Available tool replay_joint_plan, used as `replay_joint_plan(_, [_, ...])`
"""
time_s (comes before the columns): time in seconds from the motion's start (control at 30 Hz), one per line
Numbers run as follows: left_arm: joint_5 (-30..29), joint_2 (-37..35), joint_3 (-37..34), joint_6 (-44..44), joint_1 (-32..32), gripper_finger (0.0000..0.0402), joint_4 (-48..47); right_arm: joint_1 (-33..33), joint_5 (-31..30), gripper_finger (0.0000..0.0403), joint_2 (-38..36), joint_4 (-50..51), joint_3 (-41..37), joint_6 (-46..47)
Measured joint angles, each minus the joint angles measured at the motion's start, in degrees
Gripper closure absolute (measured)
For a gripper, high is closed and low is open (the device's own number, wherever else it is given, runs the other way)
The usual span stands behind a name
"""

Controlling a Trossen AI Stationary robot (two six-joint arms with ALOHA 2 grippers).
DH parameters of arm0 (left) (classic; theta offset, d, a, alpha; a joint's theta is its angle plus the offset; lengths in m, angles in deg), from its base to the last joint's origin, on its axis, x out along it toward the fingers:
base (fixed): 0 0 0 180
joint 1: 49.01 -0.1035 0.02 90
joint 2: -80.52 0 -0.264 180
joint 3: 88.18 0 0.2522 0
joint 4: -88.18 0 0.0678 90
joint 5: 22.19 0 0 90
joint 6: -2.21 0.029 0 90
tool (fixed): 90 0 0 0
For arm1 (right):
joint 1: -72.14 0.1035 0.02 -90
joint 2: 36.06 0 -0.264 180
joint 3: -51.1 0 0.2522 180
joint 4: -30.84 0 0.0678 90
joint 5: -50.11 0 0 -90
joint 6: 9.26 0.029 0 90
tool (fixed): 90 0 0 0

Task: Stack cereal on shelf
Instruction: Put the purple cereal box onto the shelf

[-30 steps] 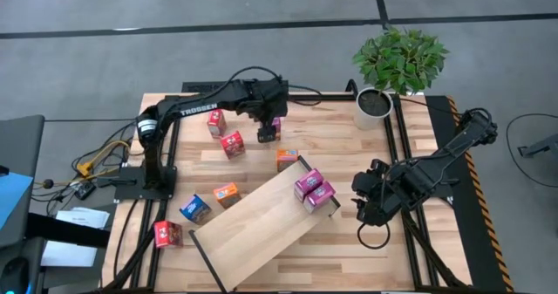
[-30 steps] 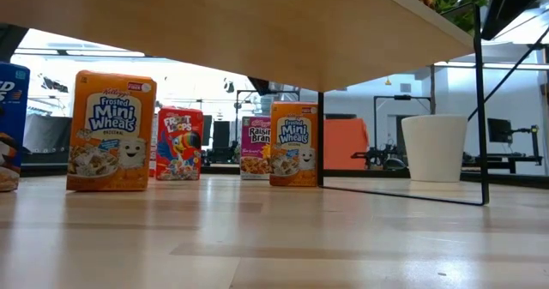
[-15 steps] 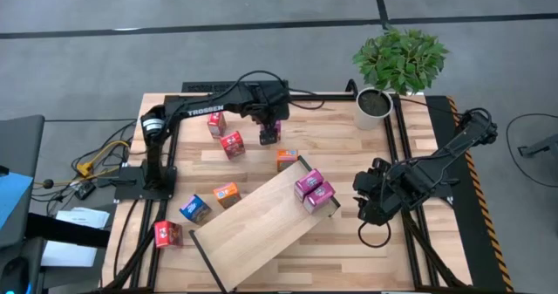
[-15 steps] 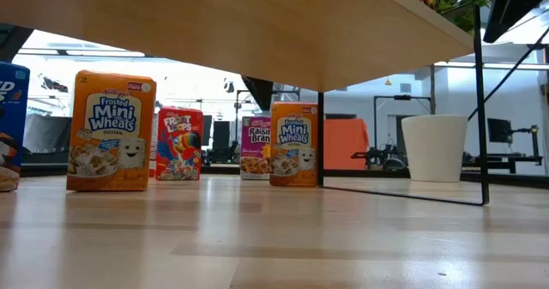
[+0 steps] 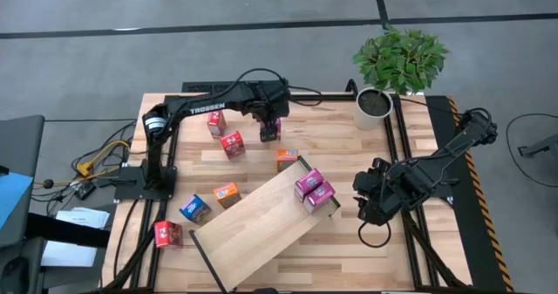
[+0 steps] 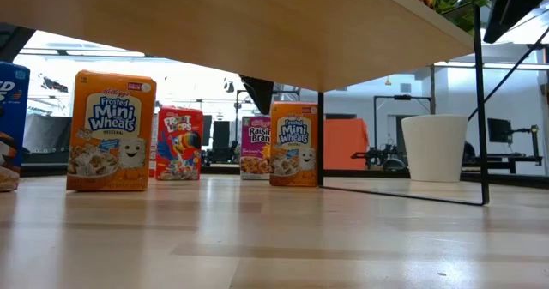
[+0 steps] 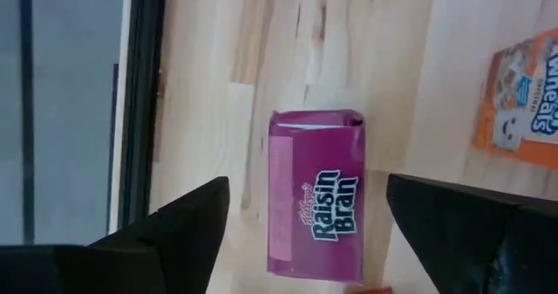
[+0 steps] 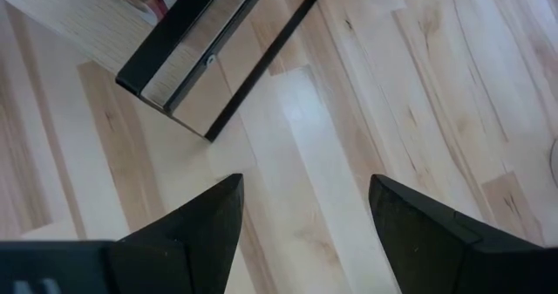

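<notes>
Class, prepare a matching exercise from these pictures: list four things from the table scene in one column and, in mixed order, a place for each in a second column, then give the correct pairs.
Things:
1. Raisin Bran box
2. potted plant
3. two magenta boxes
4. right tool

Places:
A. on the shelf, at one end
B. at the table's far right corner
C. below the open left tool
D. beside the shelf's end, above bare tabletop

Pairs: 1-C, 2-B, 3-A, 4-D
</notes>
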Motion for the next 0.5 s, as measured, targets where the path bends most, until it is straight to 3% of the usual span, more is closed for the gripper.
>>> replay_joint_plan(0.23, [1.6,0.0,0.0,0.0,-0.2,0.0144,0.0,0.0,0.0,0.0128,0.0,0.4,0.0,0.0])
replay_joint_plan(0.5, [1.2,0.0,-1.8,1.2,0.3,0.0138,-0.1,0.1,0.0,0.0128,0.0,0.5,0.0,0.0])
